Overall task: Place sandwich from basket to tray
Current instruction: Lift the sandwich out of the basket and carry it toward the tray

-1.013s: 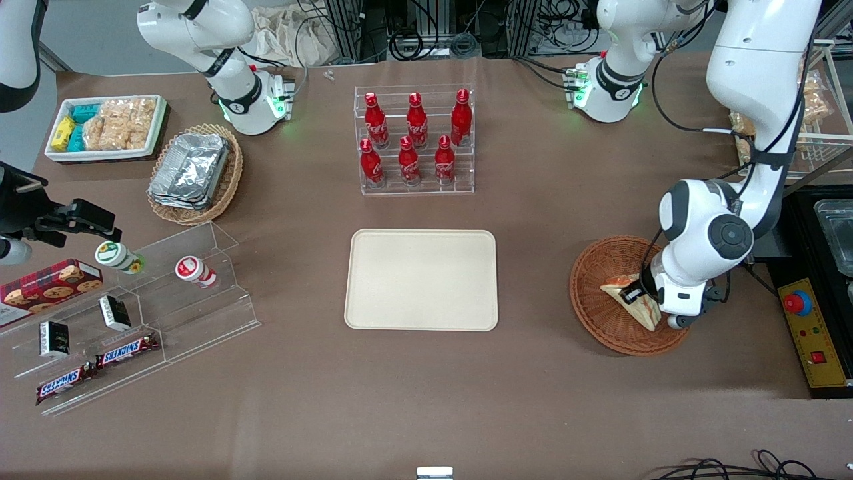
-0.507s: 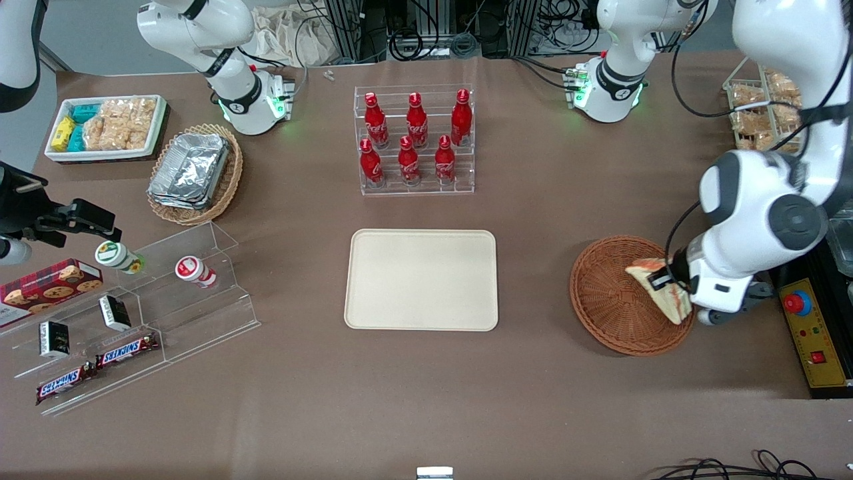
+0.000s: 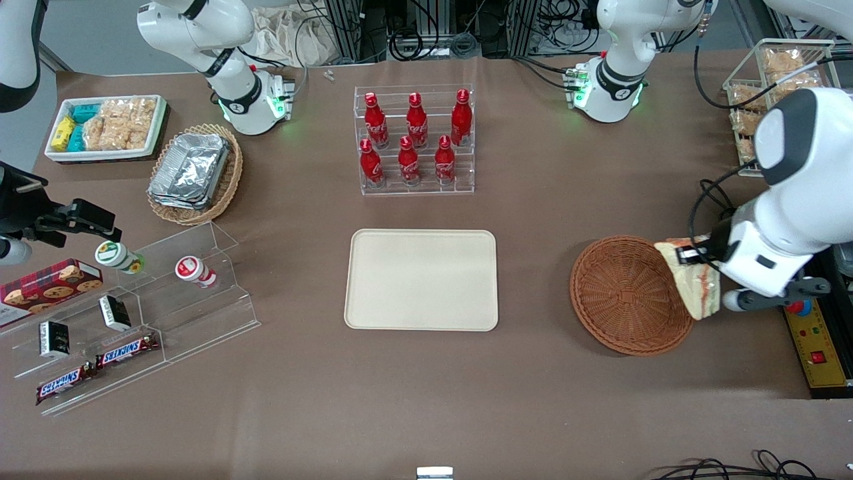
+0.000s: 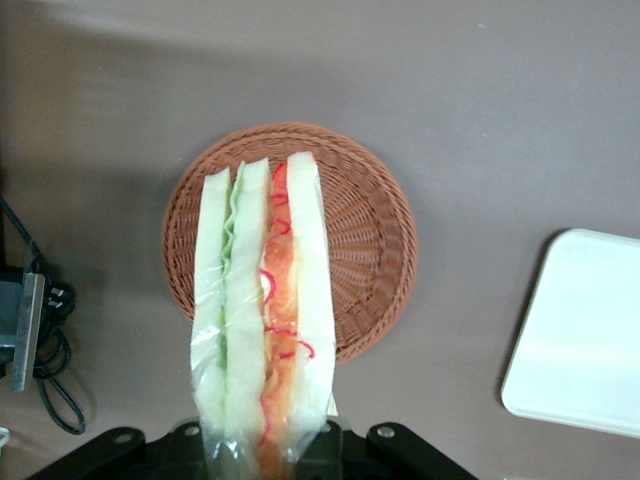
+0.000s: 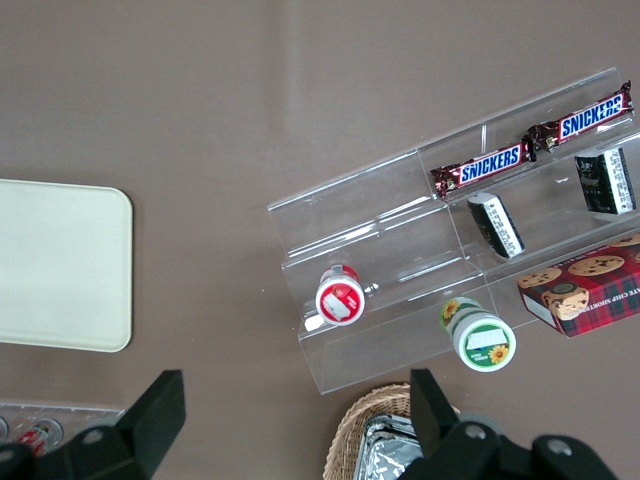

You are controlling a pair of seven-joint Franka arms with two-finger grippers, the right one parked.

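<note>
Brown tabletop, sandwich lifted at the basket's edge.

Working-arm claw (image 3: 693, 257) is pinching the sandwich (image 3: 690, 287) between its fingers and holding it in the air, hanging over the rim of the basket (image 3: 623, 293) on the side toward the working arm's end of the table. Bare brown table (image 3: 533, 280) is lying open between the basket and the tray (image 3: 421, 280), which is sitting well apart toward the table's middle.

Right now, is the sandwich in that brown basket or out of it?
Out. The gripper holds the sandwich lifted above the basket rim; the wrist view shows the basket's weave bare.
</note>
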